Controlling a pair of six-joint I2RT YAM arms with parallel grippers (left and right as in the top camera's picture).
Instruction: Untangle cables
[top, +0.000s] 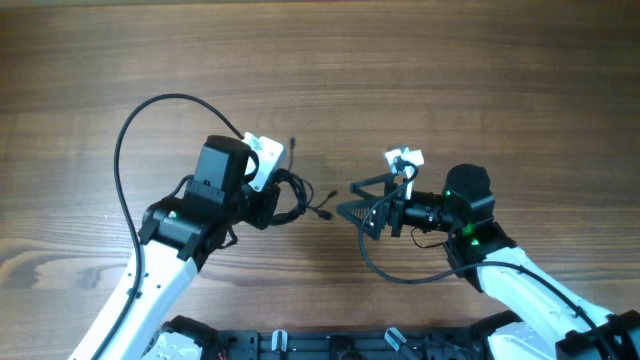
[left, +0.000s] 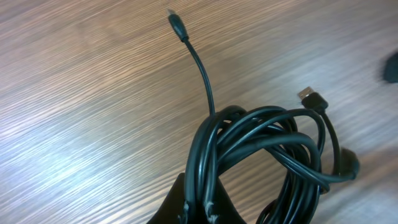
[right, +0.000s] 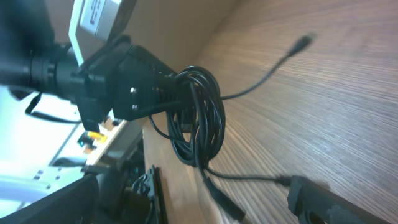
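- As I judge it, little is done: the cables (left: 202, 162) are one coiled, knotted bundle and no strand is separated yet, so all the untangling is left
- My left gripper (top: 271, 200) is clamped on the bundle near the middle of the table (top: 420, 60)
- My right gripper (top: 347, 200) waits just beside it, fingers spread and empty
- The cords are thin, black and glossy; a small plug (left: 176, 22) sticks out on a loose tail, and a flat plug (left: 313, 98) pokes from the coil

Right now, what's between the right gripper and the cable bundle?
Overhead view: only two loose plug ends trailing from the cable bundle held by the left gripper. Otherwise it is bare wooden table up to the open right gripper.
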